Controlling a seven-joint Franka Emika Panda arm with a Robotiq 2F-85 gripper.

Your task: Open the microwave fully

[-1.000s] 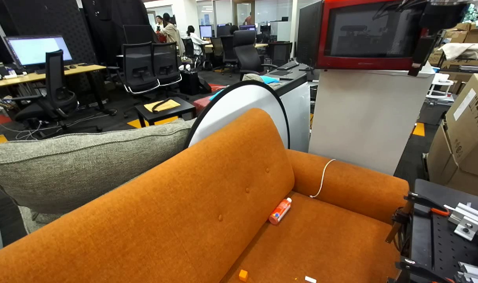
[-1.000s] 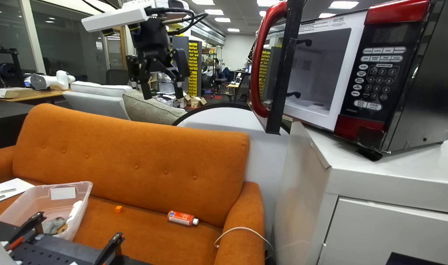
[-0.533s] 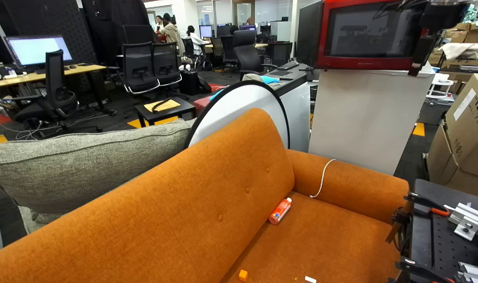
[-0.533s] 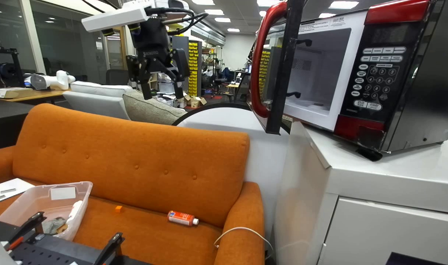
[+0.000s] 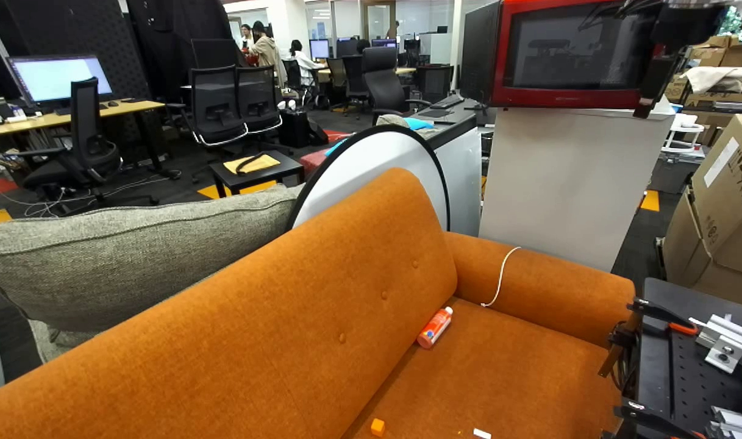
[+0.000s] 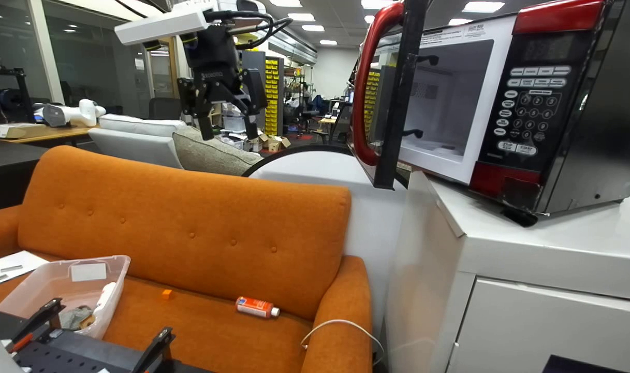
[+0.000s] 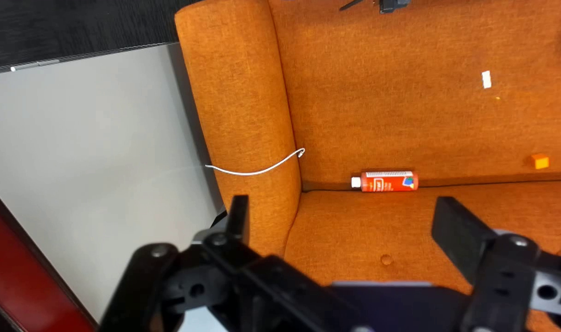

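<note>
The microwave [image 6: 532, 103] stands on a white cabinet, with a dark casing and keypad. Its door [image 6: 387, 103] stands part-way open on the far side, with a red handle [image 6: 365, 83]. The pale interior [image 6: 449, 103] shows behind the door. In an exterior view the door's red frame and dark window [image 5: 575, 52] face the camera. My gripper [image 6: 229, 133] points down with fingers apart, holding nothing. It hangs above the sofa, clear of the door and handle. In the wrist view the gripper [image 7: 342, 203] is open, and a red strip of the microwave [image 7: 26, 272] shows at lower left.
The white cabinet [image 6: 542, 321] carries the microwave. An orange sofa [image 6: 190, 207] lies below the gripper, with a red bottle [image 6: 255, 306], an orange cube [image 6: 166, 294] and a plastic bin [image 6: 87, 295]. A round white panel [image 5: 377, 177] stands behind the sofa. Cardboard boxes [image 5: 724, 207] stand beyond the cabinet.
</note>
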